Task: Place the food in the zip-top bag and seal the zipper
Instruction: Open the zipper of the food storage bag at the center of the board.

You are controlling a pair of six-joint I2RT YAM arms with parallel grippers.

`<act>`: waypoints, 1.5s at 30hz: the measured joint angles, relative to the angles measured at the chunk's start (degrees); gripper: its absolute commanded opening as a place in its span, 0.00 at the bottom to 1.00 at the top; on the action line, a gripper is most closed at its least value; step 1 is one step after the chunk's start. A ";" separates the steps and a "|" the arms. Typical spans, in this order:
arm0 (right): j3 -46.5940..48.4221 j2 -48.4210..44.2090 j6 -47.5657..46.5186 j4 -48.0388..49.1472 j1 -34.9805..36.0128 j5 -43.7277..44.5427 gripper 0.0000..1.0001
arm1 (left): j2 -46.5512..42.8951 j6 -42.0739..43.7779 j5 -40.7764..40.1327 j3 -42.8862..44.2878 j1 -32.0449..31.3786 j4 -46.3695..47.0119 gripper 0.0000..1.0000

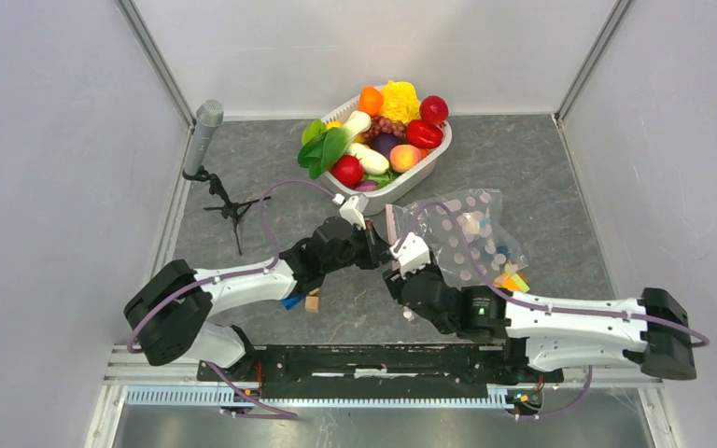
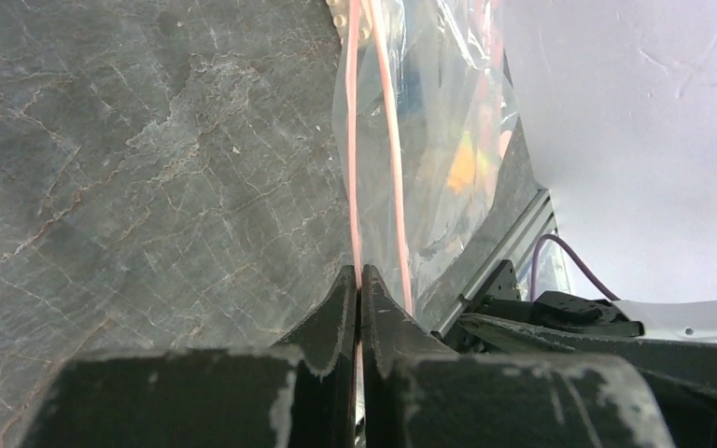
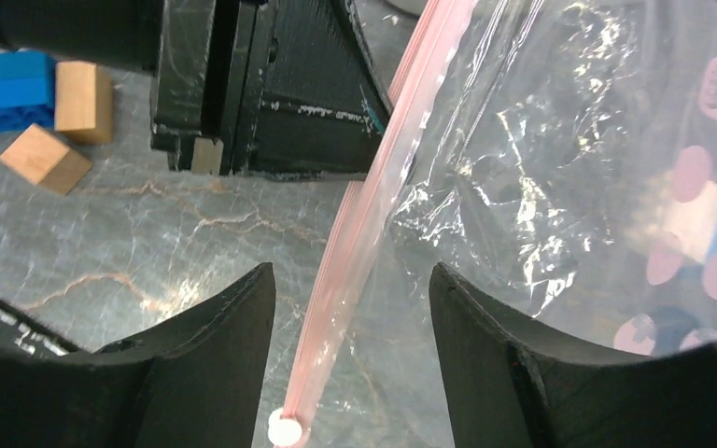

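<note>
My right claw (image 3: 350, 280) stands apart, its jaws astride the long pale pink zipper strip (image 3: 373, 205) without gripping it. My left claw (image 2: 358, 280) is clamped on that strip at the mouth of the crinkly clear plastic bag (image 1: 457, 233), which lies mid-way across the grey marbled table (image 1: 541, 159). The glossy toy fruits and vegetables (image 1: 383, 140) sit in the white slotted basket (image 1: 409, 182) at the far edge. I judge that filling has not begun. Next, my right claw must pinch one lip and spread the mouth.

The food (image 1: 378, 140), glossy toy fruits and vegetables in red, orange, yellow, green, purple and white, lies heaped in a basket (image 1: 409, 184) at the worktop's (image 1: 541, 168) 12 o'clock. The bag (image 1: 462, 238), clear, crinkly and pink-dotted, lies at the food's 5 o'clock. Its zipper (image 3: 373, 205), a pale pink strip, runs along the bag's 9 o'clock edge, its tracks parted.
</note>
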 measured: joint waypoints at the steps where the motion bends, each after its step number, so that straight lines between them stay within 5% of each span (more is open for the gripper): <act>1: 0.87 1.46 0.74 -0.24 0.92 2.36 0.64 | -0.33 -0.52 -0.02 0.00 0.00 -0.44 0.02; 12: 2.40 6.82 4.66 -1.62 2.82 15.85 0.29 | -3.93 -3.34 -0.13 -0.52 0.00 -1.92 0.02; 17: 2.54 6.93 5.31 -2.19 2.82 16.79 0.30 | -4.15 -3.74 -0.13 -0.74 0.00 -2.12 0.02; 19: 2.60 6.95 5.53 -2.56 2.82 17.42 0.42 | -4.15 -4.15 -0.15 -0.74 0.00 -2.14 0.02; 45: 13.55 14.93 -4.24 0.55 -5.88 14.84 0.54 | -4.15 -6.12 -0.22 -0.79 -1.68 -2.58 0.02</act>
